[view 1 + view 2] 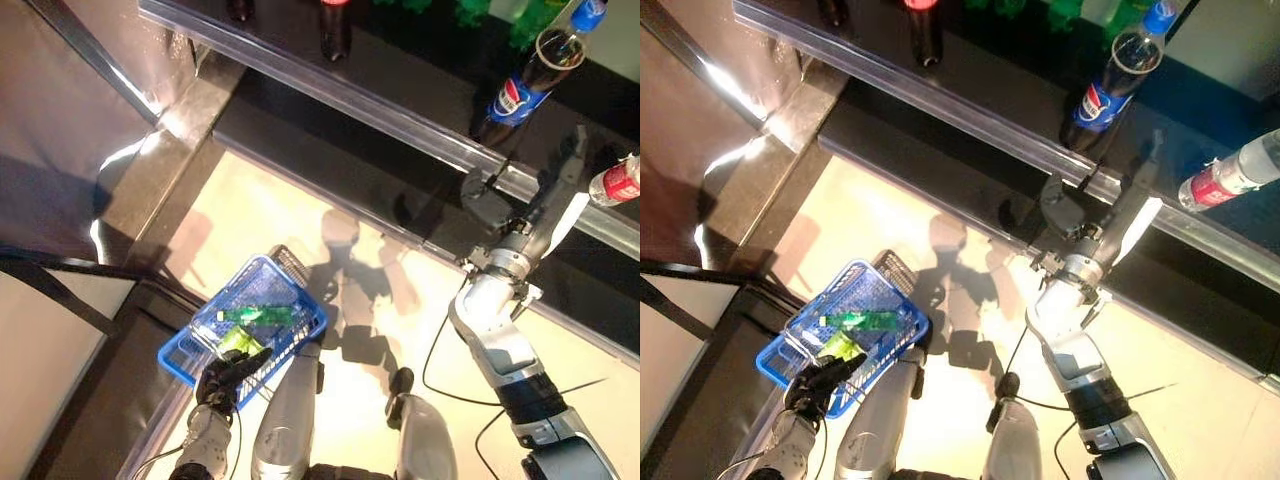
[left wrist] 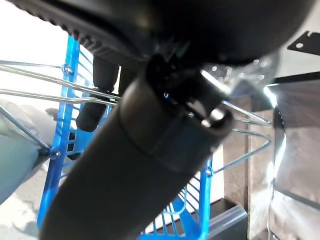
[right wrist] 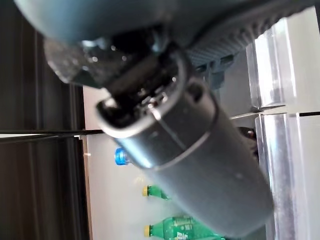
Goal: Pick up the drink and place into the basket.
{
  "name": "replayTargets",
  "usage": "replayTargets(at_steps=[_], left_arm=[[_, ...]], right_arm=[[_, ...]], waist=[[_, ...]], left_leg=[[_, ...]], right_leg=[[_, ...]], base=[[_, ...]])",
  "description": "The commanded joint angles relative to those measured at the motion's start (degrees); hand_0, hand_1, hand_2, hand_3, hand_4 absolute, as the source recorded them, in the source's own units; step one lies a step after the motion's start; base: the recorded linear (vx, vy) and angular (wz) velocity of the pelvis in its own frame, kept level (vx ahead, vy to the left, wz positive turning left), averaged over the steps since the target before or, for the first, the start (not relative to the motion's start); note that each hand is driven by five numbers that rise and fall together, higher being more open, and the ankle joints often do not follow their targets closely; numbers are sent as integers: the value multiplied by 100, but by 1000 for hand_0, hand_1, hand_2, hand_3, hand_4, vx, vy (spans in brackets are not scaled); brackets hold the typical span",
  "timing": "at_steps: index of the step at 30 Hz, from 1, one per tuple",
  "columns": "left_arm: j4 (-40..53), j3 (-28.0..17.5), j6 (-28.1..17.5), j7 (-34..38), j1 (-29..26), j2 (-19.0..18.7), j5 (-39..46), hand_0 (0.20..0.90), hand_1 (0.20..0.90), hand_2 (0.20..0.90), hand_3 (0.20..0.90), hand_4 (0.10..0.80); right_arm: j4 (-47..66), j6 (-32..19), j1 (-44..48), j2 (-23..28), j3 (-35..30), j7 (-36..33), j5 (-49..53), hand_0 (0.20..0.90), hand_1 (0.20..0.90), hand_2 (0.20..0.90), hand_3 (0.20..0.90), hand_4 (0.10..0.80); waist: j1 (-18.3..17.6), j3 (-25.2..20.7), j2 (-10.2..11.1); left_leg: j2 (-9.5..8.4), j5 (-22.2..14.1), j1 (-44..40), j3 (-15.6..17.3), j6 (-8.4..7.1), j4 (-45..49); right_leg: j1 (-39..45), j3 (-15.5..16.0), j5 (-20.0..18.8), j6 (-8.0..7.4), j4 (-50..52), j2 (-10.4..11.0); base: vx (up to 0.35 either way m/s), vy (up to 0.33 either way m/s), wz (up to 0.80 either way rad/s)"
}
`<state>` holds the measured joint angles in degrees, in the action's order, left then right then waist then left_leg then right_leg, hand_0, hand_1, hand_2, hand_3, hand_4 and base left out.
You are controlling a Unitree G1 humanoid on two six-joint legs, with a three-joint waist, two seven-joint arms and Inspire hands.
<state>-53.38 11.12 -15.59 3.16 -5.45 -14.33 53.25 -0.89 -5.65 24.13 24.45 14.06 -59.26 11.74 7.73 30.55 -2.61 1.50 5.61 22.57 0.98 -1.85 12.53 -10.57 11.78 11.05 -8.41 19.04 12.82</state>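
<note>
The right robot hand [image 1: 545,185] is reaching over the dark shelf [image 1: 400,70], its fingertips too small to read as curled or straight. The frame edge is cutting off the clear red-labelled bottle [image 1: 620,182] and the green bottles [image 1: 1060,10].

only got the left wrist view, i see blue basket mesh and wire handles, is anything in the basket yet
Observer: Yes. A green plastic bottle lies on its side inside the blue plastic basket.
Operator: ok where's the right hand
Observer: The right hand is up at the edge of the dark shelf, fingers straight, holding nothing.
Operator: which drink is closest to it
Observer: A dark cola bottle with a blue label and cap stands on that shelf just beyond the hand. The hand does not appear to touch it.
</note>
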Motion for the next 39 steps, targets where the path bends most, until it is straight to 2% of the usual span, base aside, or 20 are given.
replayTargets(at_steps=[1, 16, 24, 39], left_arm=[[687, 336, -468, -264, 401, 18, -62, 300, 300, 300, 200, 100], [1194, 560, -460, -84, 153, -155, -152, 300, 300, 300, 200, 100], [1298, 612, -392, -10, 149, -198, -86, 300, 300, 300, 200, 100], [1766, 688, -300, 57, 183, -595, 62, 300, 300, 300, 200, 100]], right_arm=[[482, -597, 655, 280, -511, -303, -10, 900, 900, 900, 900, 800], [-108, -473, 2051, 651, -753, 50, 952, 900, 900, 900, 900, 800], [-518, -192, 2912, 925, -681, 267, 1251, 900, 900, 900, 900, 800], [-1985, -525, 4107, 1565, -471, 227, 2468, 900, 900, 900, 900, 800]], waist=[[9, -75, 16], [146, -75, 115], [216, -75, 63], [376, -75, 155]], left_leg=[[134, -398, 355, -404, -248, 809], [80, -409, 857, -462, -82, 771], [5, -475, 1073, -404, 33, 781], [-110, -595, 1508, -393, 197, 941]], right_leg=[[-200, -72, -764, 365, -210, 28], [-958, -114, -938, 373, -227, -78], [-1503, -214, -994, 354, -30, -61], [-2120, -188, -1040, 293, 304, -100]], base=[[0, 0, 0], [7, -10, -1], [36, 40, 0], [4, 5, 0]])
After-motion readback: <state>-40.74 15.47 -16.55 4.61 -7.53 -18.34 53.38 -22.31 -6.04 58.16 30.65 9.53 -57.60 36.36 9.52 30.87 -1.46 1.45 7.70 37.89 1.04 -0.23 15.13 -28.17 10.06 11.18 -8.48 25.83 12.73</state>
